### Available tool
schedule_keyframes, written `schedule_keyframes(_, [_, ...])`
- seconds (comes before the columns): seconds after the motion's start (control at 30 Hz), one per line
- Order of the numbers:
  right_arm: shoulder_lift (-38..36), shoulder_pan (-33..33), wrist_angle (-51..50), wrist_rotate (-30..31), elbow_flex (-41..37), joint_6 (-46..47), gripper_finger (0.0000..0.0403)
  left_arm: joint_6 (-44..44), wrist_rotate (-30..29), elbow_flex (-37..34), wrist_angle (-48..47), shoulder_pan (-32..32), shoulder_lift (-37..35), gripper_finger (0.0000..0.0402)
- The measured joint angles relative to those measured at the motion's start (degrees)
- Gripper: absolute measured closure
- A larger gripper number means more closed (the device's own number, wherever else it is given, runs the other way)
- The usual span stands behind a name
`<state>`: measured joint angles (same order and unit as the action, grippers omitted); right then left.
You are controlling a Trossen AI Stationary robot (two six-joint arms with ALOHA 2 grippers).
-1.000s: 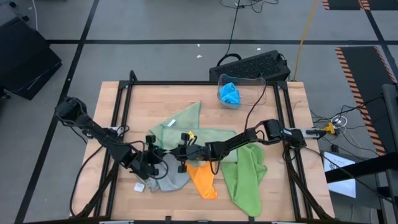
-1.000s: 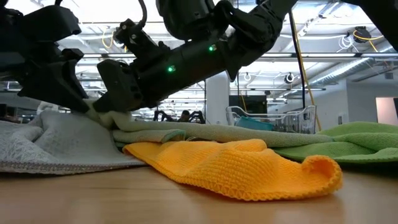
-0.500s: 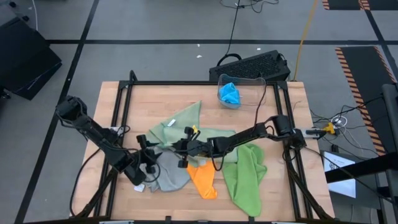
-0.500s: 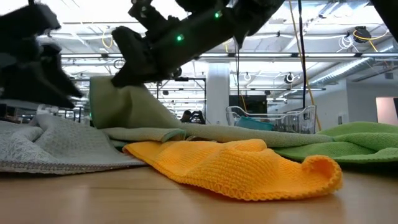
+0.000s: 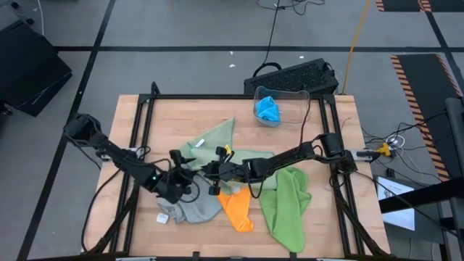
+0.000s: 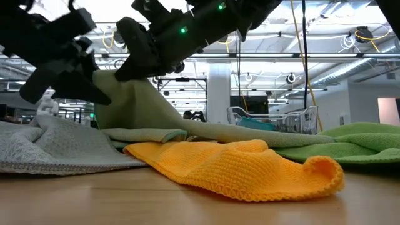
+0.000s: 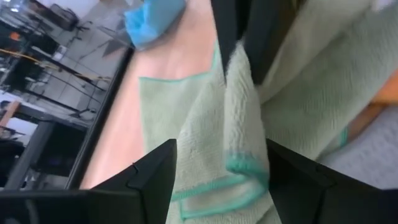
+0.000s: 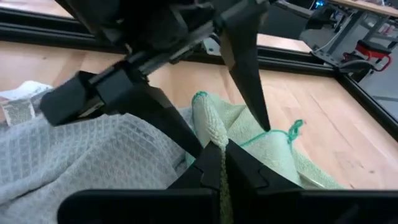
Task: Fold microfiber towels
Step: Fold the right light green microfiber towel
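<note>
A: Left gripper (image 5: 180, 183) gaping around the sage towel (image 5: 206, 148) at mid-bench, gripping nothing yet; closing late, missing the edge.

B: Right gripper (image 5: 210, 172) pinching it shut, lifting; dragging the orange towel (image 5: 236, 209) along, possibly.

Light wooden table top (image 5: 145, 138) with a black metal frame around its edge, centre of the high view. Lying on it: sage green microfiber towel (image 5: 212, 141) mid-frame, grey waffle-weave towel (image 5: 197, 208) lower left of centre with a small white tag (image 5: 163, 217) just beside it, orange towel (image 5: 238, 208) lower centre, lime green towel (image 5: 288, 206) lower right. Clear plastic bin (image 5: 284, 105) at upper centre-right holds a bright blue towel (image 5: 267, 109). The sage, grey and orange towels overlap.
</note>
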<state>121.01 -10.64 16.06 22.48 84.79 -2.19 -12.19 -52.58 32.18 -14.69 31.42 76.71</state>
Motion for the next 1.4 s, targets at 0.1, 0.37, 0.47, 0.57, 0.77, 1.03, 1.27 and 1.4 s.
schedule_keyframes(0.1, [-1.11, -0.34, -1.85, 0.02, 0.00, 0.06, 0.0402, 2.20, 4.62, 0.00, -0.03, -2.44, 0.00, 0.0175])
schedule_keyframes(0.37, [-1.62, -1.79, -3.09, -0.06, 0.00, 0.04, 0.0402, 7.82, 10.07, -0.09, 0.02, -7.33, 0.00, 0.0250])
schedule_keyframes(0.47, [-1.62, -2.27, -3.19, -0.11, 0.00, 0.24, 0.0402, 9.10, 12.96, -1.36, 0.21, -8.99, 0.00, 0.0284])
schedule_keyframes(0.57, [-1.62, -2.81, -3.42, -0.23, 0.00, 0.31, 0.0401, 10.01, 14.99, -2.83, 0.28, -10.35, 0.00, 0.0318])
schedule_keyframes(0.77, [-1.62, -3.82, -7.14, -4.88, 0.00, 2.61, 0.0400, 9.52, 17.24, -3.37, 3.02, -9.76, 0.00, 0.0393])
schedule_keyframes(1.03, [-1.59, -5.90, -15.15, -17.03, 0.00, 4.25, 0.0400, 3.04, 16.15, -3.34, 9.70, -0.15, 0.00, 0.0395])
schedule_keyframes(1.27, [-1.59, -7.08, -15.93, -20.99, -1.90, 4.55, 0.0399, -3.49, 13.03, -3.26, 13.38, 5.01, 0.53, 0.0343])
schedule_keyframes(1.4, [-1.59, -7.12, -14.96, -20.99, -3.51, 5.28, 0.0399, -6.02, 9.76, -3.28, 7.62, 6.23, 0.52, 0.0293])
